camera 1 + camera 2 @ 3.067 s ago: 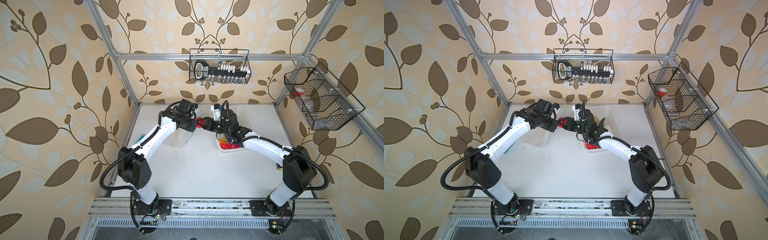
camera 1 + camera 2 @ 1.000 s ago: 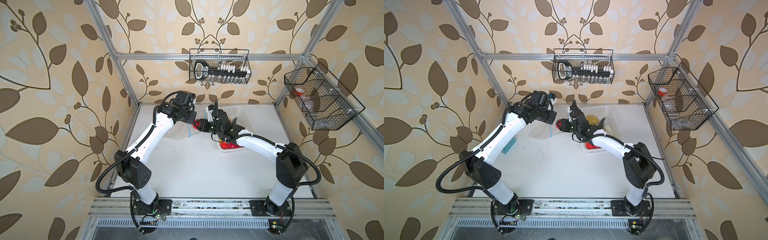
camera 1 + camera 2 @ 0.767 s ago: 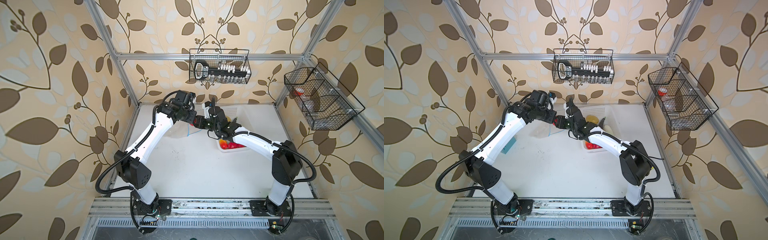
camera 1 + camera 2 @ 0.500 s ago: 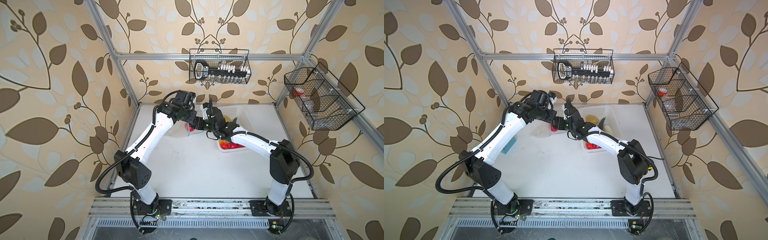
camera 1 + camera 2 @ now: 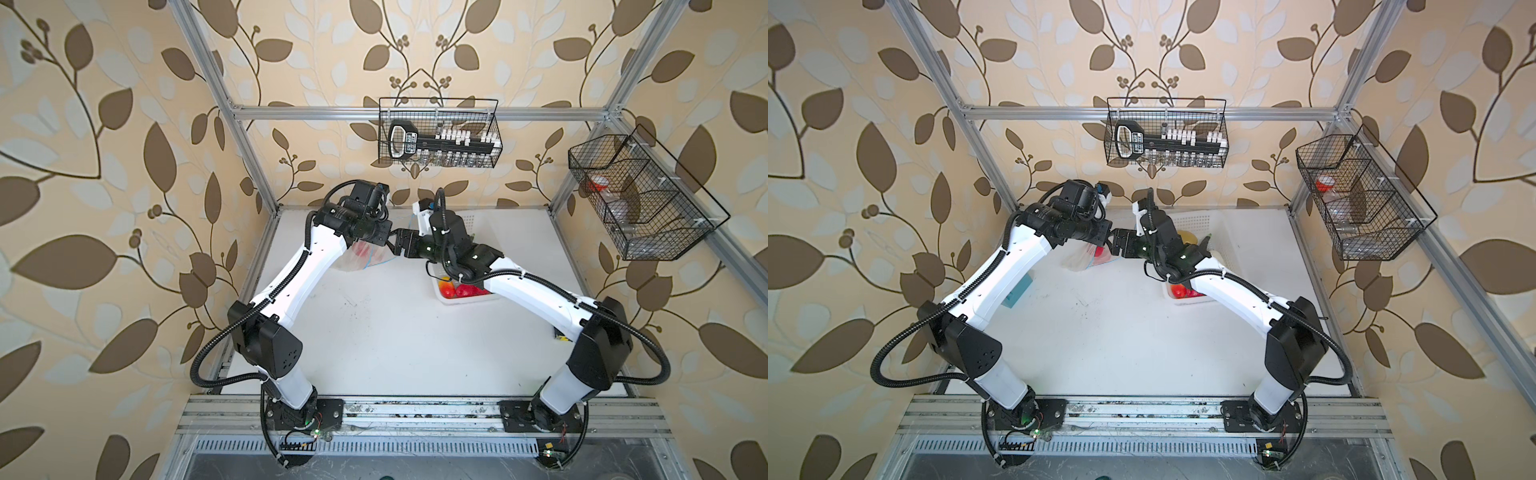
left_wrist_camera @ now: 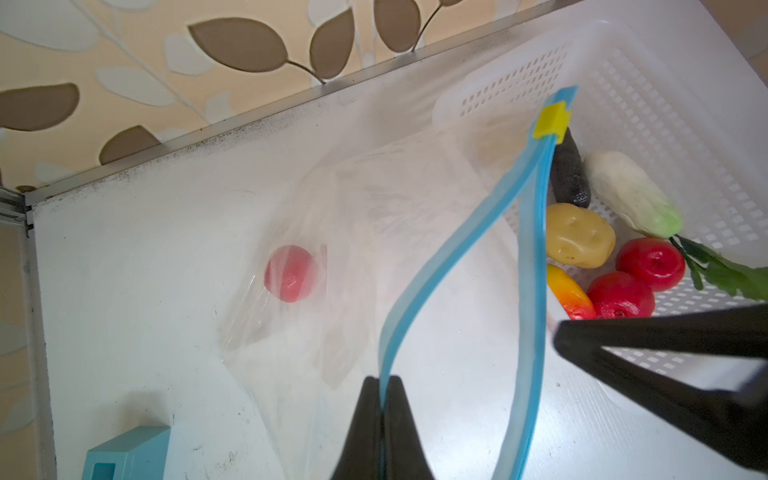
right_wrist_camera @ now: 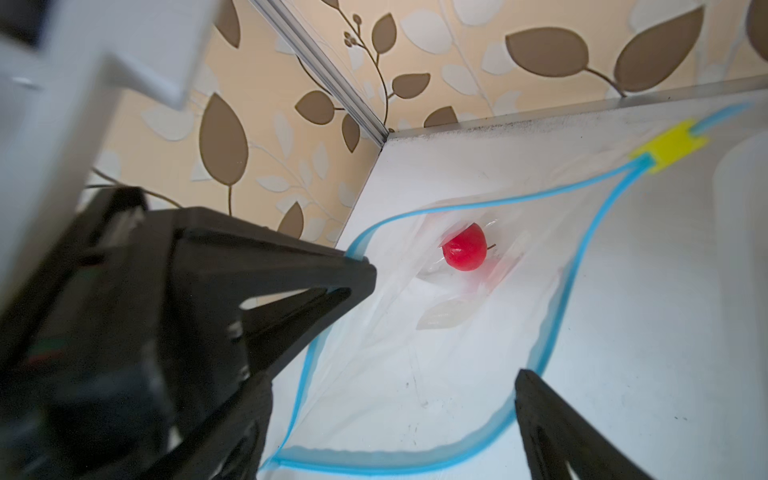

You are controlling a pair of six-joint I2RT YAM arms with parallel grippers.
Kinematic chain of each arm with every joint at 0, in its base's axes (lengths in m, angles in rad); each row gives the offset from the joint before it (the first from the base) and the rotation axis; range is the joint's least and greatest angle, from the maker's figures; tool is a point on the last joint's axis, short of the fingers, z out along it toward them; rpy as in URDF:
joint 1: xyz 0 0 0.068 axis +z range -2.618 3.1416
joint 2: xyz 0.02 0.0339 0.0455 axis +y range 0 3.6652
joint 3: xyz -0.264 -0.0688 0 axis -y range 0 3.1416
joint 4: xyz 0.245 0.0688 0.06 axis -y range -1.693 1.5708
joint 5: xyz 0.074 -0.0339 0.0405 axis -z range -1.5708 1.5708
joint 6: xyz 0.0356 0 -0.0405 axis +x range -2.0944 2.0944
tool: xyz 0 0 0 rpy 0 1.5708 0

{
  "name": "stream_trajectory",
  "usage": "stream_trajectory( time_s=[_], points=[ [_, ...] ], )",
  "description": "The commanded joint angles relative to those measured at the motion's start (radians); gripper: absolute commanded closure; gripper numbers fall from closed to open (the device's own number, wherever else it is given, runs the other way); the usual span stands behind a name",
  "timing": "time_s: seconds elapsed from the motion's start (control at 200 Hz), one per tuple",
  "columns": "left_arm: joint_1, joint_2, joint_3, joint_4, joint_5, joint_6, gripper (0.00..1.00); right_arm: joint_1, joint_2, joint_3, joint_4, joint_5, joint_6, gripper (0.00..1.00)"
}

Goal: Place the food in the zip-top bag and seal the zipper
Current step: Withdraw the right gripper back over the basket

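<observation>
The zip-top bag (image 6: 353, 232) sat near the back left corner of the table (image 5: 395, 332), mouth open — the left gripper (image 6: 384, 380) pinched tight on one lip of the blue zipper (image 6: 530, 249). One red tomato (image 7: 464, 248) lay inside. The right gripper (image 5: 398, 246) hung wide and empty at the mouth; other food (image 6: 579, 235) lay in the white basket (image 6: 665, 104).

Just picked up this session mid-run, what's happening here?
The left gripper is shut on the zipper, holding the zip-top bag open. One red tomato lies inside the bag. The right gripper is open and empty at the mouth. The remaining food sits in the white basket; the bag is unsealed.
</observation>
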Motion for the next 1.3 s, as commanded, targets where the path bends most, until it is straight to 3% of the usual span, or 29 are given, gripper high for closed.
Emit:
stream_trajectory(
  time_s=[0.0,0.135,0.41,0.585,0.66,0.73,0.78,0.945,1.065,1.295],
  points=[
    [0.002,-0.039,0.022,0.011,-0.046,0.01,1.0,-0.009,-0.078,-0.065,-0.001,0.014,-0.023,0.08],
    [0.002,-0.033,0.033,0.006,-0.052,0.014,1.0,-0.049,-0.155,-0.128,-0.005,-0.002,-0.025,0.0],
    [0.002,-0.053,0.003,0.006,-0.112,0.038,1.0,-0.164,-0.19,-0.122,-0.14,-0.002,-0.086,0.0],
    [0.002,-0.051,-0.001,-0.004,-0.081,0.034,1.0,-0.204,-0.133,-0.017,-0.327,0.105,-0.126,0.0],
    [0.002,-0.046,-0.001,-0.001,-0.083,0.025,1.0,-0.233,-0.113,0.005,-0.367,0.098,-0.125,0.0],
    [0.002,-0.046,-0.002,0.001,-0.084,0.021,1.0,-0.265,-0.101,0.002,-0.375,0.075,-0.104,0.0],
    [0.002,-0.052,-0.006,0.004,-0.072,0.018,1.0,-0.285,-0.1,0.001,-0.423,0.15,-0.048,0.0],
    [0.002,-0.078,-0.023,0.004,-0.026,0.044,1.0,-0.342,-0.151,-0.132,-0.28,0.046,-0.033,0.0],
    [0.002,-0.128,-0.079,0.053,-0.03,0.062,1.0,-0.333,-0.081,-0.046,-0.426,0.104,-0.096,0.0],
    [0.002,-0.193,-0.157,0.121,-0.017,0.109,1.0,-0.3,0.001,0.01,-0.514,0.218,-0.146,0.0]
  ],
)
